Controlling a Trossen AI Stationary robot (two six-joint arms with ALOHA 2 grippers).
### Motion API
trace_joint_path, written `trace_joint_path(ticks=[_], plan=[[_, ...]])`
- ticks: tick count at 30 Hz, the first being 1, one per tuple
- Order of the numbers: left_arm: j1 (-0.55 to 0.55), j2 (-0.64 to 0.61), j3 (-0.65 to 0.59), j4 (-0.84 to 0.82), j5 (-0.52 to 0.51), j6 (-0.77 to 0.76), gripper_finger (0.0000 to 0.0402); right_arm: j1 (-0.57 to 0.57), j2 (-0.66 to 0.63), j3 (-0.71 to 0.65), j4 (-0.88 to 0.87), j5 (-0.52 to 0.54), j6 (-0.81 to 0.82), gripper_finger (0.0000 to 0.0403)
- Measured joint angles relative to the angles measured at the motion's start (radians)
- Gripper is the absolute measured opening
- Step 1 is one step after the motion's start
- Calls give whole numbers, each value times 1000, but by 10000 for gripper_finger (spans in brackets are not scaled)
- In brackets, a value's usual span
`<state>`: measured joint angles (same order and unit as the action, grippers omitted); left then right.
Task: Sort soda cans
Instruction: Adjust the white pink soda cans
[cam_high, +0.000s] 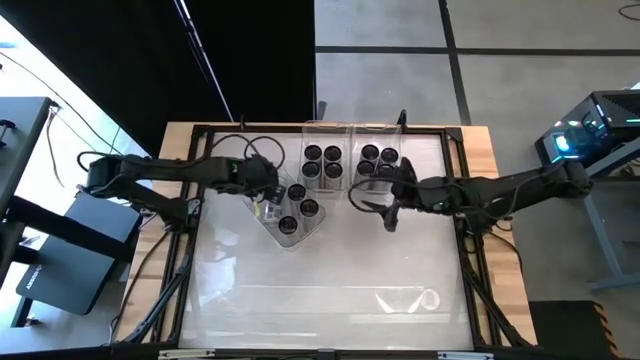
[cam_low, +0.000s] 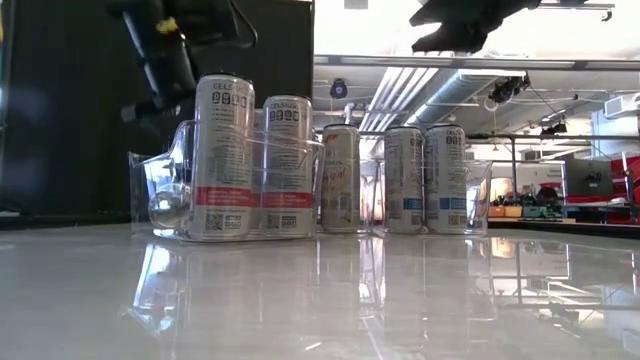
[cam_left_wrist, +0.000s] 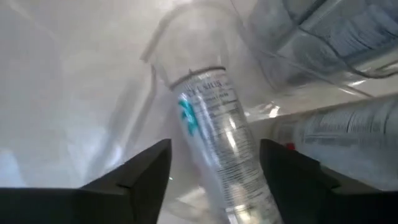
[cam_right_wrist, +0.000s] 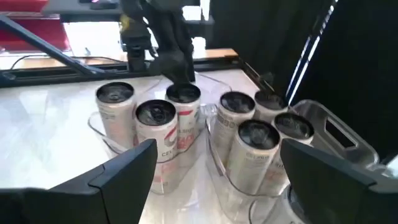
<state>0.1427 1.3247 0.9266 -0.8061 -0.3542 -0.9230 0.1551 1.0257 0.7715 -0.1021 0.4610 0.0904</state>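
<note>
Three clear bins hold soda cans, most of them upright. An angled bin (cam_high: 285, 215) left of centre holds a few. Two bins at the far edge (cam_high: 325, 160) (cam_high: 378, 160) hold several each. My left gripper (cam_high: 268, 200) reaches down into the angled bin. It is open, and its fingers stand on either side of a silver can with a teal mark (cam_left_wrist: 214, 130) that lies on its side in the bin; a narrow gap shows on each side. My right gripper (cam_high: 390, 218) hangs open and empty above the table, just in front of the far right bin.
A small clear plastic piece (cam_high: 410, 298) lies toward the table's near right. Black cables (cam_high: 255, 150) loop at the far left, and dark rails (cam_high: 470, 270) frame the table top. The near half of the white surface (cam_high: 320, 290) is open room.
</note>
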Motion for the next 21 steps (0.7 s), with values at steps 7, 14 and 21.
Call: trace_joint_path(ticks=[7,14,21], plan=[[48,108,-2,43,119,-109,277,0,-26,1,-40,-13,-22,336],[69,175,4,78,155,-100,273,0,-25,-1,-45,-13,-4,336],[79,162,17,55,138,-71,273,3,-25,-1,-45,-23,32,336]])
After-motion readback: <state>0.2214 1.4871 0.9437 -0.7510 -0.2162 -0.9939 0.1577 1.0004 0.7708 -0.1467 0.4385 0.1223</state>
